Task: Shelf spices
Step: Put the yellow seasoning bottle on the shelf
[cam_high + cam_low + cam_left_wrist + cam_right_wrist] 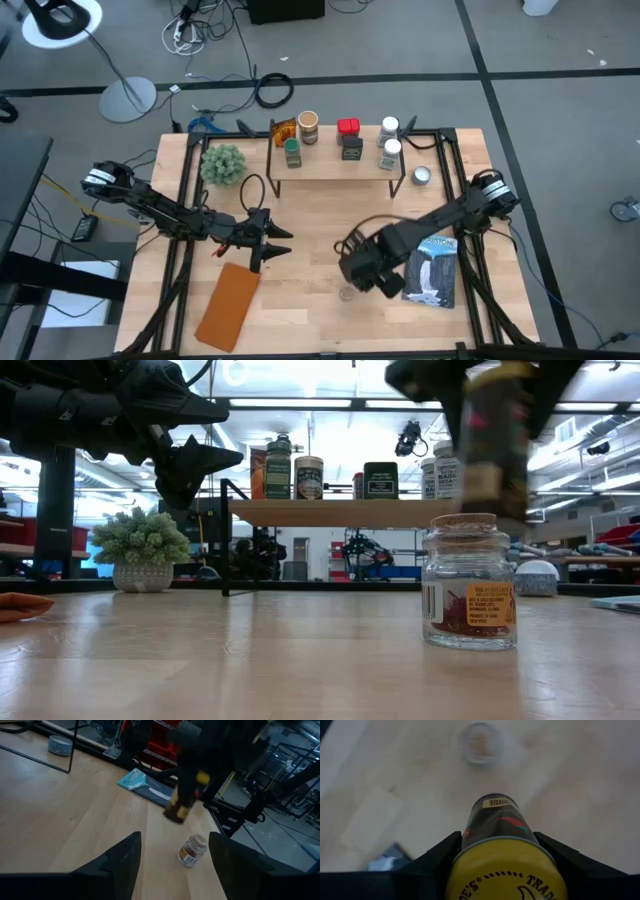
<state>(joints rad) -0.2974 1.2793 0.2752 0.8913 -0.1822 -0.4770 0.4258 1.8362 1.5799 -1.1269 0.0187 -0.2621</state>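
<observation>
My right gripper (501,862) is shut on a dark spice jar with a yellow lid (502,840), held in the air over the table's near middle (497,435). Under it a small glass jar with a cork lid (470,585) stands on its base on the tabletop (347,293). The shelf (340,168), a light board on thin black legs, stands at the far middle with several spices on top, among them a red tin (348,127) and white-lidded jars (390,150). My left gripper (275,243) hovers open left of centre, touching nothing. My right gripper pinches the jar between its two fingers (437,855) at the upper wall just below the yellow lid (502,870). The fingers come from above, pointing down, alongside the jar. The jar hangs upright, its bottom downward, lifted clear of the table.
A potted plant (222,163) stands left of the shelf and a silver round tin (422,176) right of it. A brown flat pad (230,305) lies near left, and a blue-and-white packet (435,270) near right. Black frame rails (185,190) line both sides.
</observation>
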